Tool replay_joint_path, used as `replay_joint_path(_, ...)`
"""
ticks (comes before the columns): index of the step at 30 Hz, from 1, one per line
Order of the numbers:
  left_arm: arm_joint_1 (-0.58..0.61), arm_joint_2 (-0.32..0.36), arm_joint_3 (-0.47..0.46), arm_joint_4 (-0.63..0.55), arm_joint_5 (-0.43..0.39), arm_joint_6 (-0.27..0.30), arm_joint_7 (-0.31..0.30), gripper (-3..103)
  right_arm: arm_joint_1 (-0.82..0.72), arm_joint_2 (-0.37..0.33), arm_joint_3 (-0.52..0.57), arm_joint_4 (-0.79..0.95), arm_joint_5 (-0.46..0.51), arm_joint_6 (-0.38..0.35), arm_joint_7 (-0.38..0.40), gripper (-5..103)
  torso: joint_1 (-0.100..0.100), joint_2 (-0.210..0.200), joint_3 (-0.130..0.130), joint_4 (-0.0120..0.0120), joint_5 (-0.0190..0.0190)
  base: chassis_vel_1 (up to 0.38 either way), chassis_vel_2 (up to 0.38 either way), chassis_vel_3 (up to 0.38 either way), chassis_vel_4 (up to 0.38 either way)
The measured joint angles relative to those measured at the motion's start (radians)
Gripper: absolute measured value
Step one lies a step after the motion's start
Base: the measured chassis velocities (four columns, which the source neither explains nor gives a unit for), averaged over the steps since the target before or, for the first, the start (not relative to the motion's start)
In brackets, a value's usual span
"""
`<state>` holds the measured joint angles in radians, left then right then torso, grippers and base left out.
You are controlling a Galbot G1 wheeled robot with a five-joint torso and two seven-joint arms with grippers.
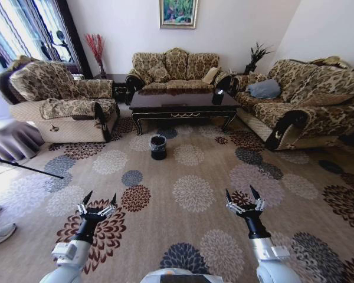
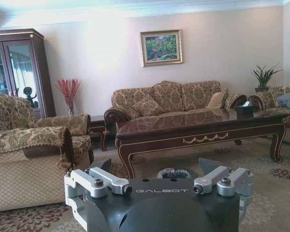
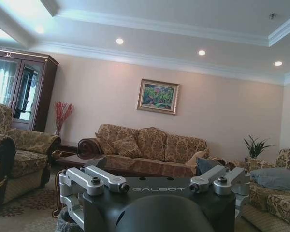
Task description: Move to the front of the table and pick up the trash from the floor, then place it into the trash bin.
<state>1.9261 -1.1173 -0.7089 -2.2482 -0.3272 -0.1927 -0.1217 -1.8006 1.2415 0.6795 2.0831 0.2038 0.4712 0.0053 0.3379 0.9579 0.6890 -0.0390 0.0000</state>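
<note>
Trash is too small to make out on the patterned carpet floor (image 1: 189,194). Both arms reach forward, left gripper (image 1: 97,201) and right gripper (image 1: 243,197) spread wide, holding nothing. Ahead, the round black trash bin (image 1: 158,147) stands upright before the glossy table (image 1: 183,100), whose long axis runs crosswise.

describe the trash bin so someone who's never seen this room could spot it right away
Find the long dark coffee table with gold trim, standing between the patterned sofas. On the flowered carpet just in front of its near edge, towards the table's left half, stands the trash bin. It is a small round black pail with a liner bag, the only freestanding thing on the open carpet, unlike the black boxy tissue holder on the tabletop.
</note>
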Motion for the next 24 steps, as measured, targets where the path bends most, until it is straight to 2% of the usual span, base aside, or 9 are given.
replay_joint_path(24,0.000,0.000,0.000,0.000,0.000,0.000,0.000,100,0.000,0.000,0.000,0.000,0.000,0.000,0.000,100,0.051,0.115,0.065,0.0000,0.0000,0.000,0.000,0.000,0.000)
